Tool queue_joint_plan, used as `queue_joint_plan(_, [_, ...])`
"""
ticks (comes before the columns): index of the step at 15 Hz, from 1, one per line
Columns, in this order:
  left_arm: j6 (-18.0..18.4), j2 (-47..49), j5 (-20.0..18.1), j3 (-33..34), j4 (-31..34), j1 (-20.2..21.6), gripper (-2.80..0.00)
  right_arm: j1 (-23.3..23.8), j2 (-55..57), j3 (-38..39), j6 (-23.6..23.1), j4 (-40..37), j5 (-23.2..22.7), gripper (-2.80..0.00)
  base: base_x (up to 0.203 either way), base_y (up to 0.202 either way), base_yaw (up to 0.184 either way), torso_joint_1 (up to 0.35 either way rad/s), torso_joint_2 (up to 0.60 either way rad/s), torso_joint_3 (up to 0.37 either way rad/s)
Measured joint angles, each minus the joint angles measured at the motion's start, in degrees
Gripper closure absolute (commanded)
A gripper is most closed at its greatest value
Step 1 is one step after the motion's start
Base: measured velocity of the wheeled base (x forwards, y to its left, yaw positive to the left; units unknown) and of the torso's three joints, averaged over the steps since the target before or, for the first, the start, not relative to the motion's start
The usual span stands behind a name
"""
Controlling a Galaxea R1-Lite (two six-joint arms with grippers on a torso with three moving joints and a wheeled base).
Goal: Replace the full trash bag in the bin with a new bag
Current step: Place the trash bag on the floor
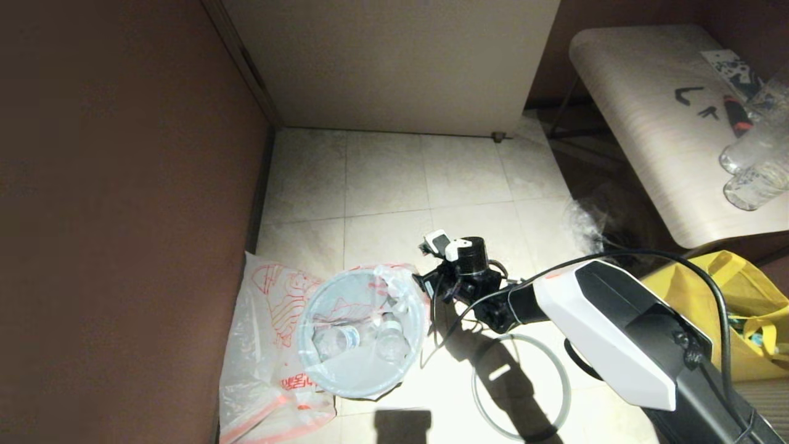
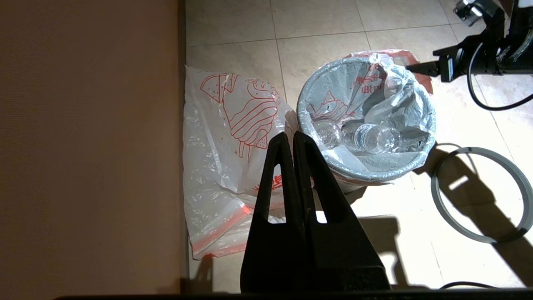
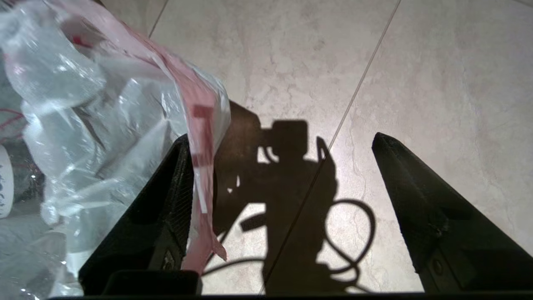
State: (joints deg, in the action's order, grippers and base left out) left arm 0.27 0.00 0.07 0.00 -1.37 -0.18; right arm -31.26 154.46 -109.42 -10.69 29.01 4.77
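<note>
The bin [image 1: 362,333] stands on the tiled floor close to the brown wall, with the full bag [image 1: 370,320] still lining it: its plastic is folded out over the lip and clear bottles lie at the bottom. The new bag [image 1: 271,345] lies flat on the floor, touching the bin on the wall side and partly tucked under it. The grey ring [image 1: 521,385] is off, lying on the tiles on the far side from the wall, near the bin but not touching.

The right gripper [image 1: 425,287] is at the bin's edge with its jaws spread wide. In its own camera one finger [image 3: 166,208] sits against the bag's loose pink edge strip, while the other stands well apart over bare tile. So the plastic's edge is beside a finger, between the two.

The left gripper [image 2: 290,143] hangs above, over the gap between the new bag and the bin, jaws pressed together on nothing.

My worry is the grip. If the jaws shut where they are, they may catch only that thin strip, and the film could slip or tear under the bottles. A sideways pull might also tip the light bin.
</note>
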Motion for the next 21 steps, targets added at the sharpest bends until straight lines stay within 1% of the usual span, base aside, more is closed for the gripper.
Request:
queue_joint_plan(3, [0.0,0.0,0.02,0.0,0.0,0.0,0.0,-0.51,0.64,-0.28,0.02,-0.21,-0.37,-2.8,0.0,0.0,0.0,0.0,0.0,0.0])
queue_joint_plan(6, [0.0,0.0,0.0,0.0,0.0,0.0,0.0,-0.85,1.46,-2.18,0.04,-2.25,-0.39,-2.8,0.0,0.0,0.0,0.0,0.0,0.0])
queue_joint_plan(7, [-0.02,0.0,-0.02,0.0,-0.01,0.0,0.0,-0.93,1.88,-2.86,-0.02,-2.91,-0.44,0.0,0.0,0.0,0.0,0.0,0.0,0.0])
queue_joint_plan(12, [-0.02,0.0,0.0,0.0,-0.01,0.0,0.0,-1.48,2.98,-3.61,0.19,-6.66,-2.93,0.0,0.0,0.0,0.0,0.0,0.0,0.0])
queue_joint_plan(15, [-0.02,0.0,0.0,0.0,0.0,0.0,0.0,-1.68,2.49,-3.62,1.26,-7.6,-3.36,0.0,0.0,0.0,0.0,0.0,0.0,0.0])
queue_joint_plan(16, [-0.02,0.0,0.0,0.0,-0.01,0.0,0.0,-1.84,1.97,-3.61,2.83,-7.72,-3.64,0.0,0.0,0.0,0.0,0.0,0.0,0.0])
queue_joint_plan(18, [0.0,0.0,0.0,0.0,-0.01,0.0,0.0,-2.19,0.22,-3.34,7.43,-8.53,-4.7,0.0,0.0,0.0,0.0,0.0,0.0,0.0])
queue_joint_plan(19, [0.0,0.0,0.02,0.0,-0.01,0.0,0.0,-2.19,-0.84,-3.06,10.37,-9.74,-5.41,0.0,0.0,0.0,0.0,0.0,0.0,0.0])
queue_joint_plan(21, [0.0,0.0,0.0,0.0,-0.01,0.0,0.0,-2.34,-3.22,-2.34,17.41,-13.17,-9.06,0.0,0.0,0.0,0.0,0.0,0.0,0.0])
